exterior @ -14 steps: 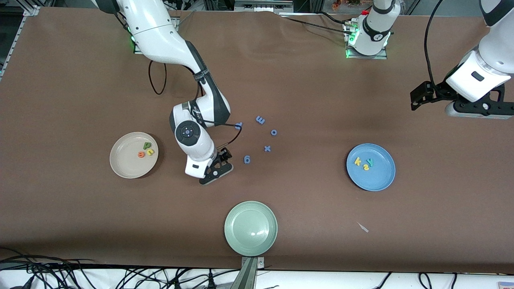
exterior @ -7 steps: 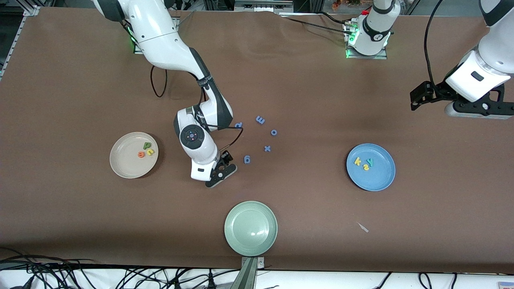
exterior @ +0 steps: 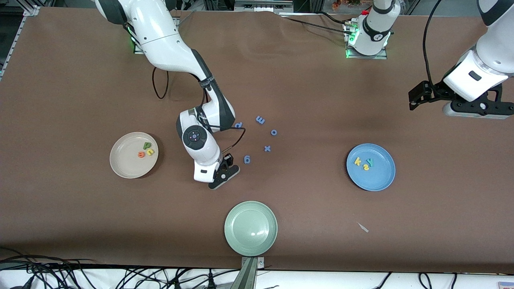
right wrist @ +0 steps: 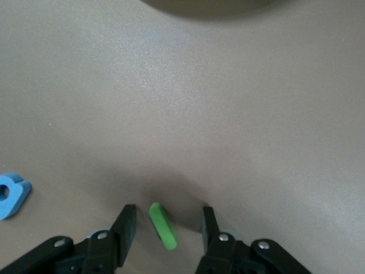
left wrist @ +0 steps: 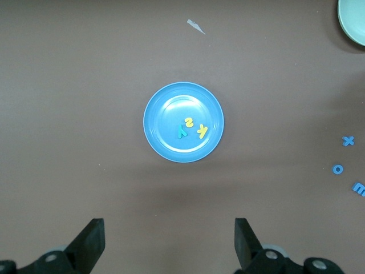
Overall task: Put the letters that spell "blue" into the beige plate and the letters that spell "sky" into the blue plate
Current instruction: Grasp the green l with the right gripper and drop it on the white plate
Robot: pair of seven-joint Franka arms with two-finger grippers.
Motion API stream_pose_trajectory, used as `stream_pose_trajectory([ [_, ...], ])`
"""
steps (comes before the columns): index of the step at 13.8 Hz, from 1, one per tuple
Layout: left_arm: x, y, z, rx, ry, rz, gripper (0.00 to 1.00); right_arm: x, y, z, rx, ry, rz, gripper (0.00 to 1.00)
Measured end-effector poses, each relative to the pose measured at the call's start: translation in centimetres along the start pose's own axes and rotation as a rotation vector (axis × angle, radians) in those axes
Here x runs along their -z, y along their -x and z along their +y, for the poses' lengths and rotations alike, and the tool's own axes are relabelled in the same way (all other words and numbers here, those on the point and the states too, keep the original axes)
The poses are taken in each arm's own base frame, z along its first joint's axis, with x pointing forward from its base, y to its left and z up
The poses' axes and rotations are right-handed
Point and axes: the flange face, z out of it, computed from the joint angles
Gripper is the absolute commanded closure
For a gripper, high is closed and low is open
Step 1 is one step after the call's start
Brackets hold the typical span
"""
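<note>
My right gripper (exterior: 223, 177) is down at the table between the beige plate (exterior: 123, 161) and a blue-purple letter. In the right wrist view its jaws stand either side of the green l (right wrist: 163, 226), with a gap on each side; the gripper (right wrist: 168, 212) is open. The arm hides the l in the front view. In the beige plate lie the green b (exterior: 147, 145), yellow u (exterior: 150, 152) and orange e (exterior: 141, 154). The blue plate (exterior: 376, 177) holds the yellow k (exterior: 357, 161), yellow s (exterior: 366, 166) and teal y (exterior: 370, 161). My left gripper (exterior: 478, 110) waits open, high over its end of the table.
Several blue-purple letters (exterior: 267, 148) lie scattered mid-table, the closest one (exterior: 247, 159) just beside my right gripper. A pale green plate (exterior: 250, 228) sits near the front edge. A small white scrap (exterior: 363, 227) lies nearer the camera than the blue plate.
My right gripper has shifted a little toward the pale green plate and the nearby blue-purple letter, and its fingers have narrowed around the green l. The left arm barely moved.
</note>
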Motion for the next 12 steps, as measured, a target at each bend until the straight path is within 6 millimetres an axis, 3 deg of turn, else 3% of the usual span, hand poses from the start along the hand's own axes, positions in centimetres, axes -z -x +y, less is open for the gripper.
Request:
stream_pose_trajectory([
  [4, 0.0, 0.0, 0.0, 0.0, 0.0, 0.0, 0.0, 0.09, 0.02, 0.15, -0.002, -0.003, -0.01, 0.66],
  [7, 0.0, 0.0, 0.0, 0.0, 0.0, 0.0, 0.0, 0.18, 0.03, 0.21, -0.002, -0.005, -0.019, 0.9],
  [9, 0.0, 0.0, 0.0, 0.0, 0.0, 0.0, 0.0, 0.22, 0.06, 0.39, -0.005, -0.006, -0.023, 1.0],
  [12, 0.0, 0.0, 0.0, -0.001, 0.0, 0.0, 0.0, 0.29, 0.05, 0.42, -0.009, -0.012, -0.027, 1.0],
])
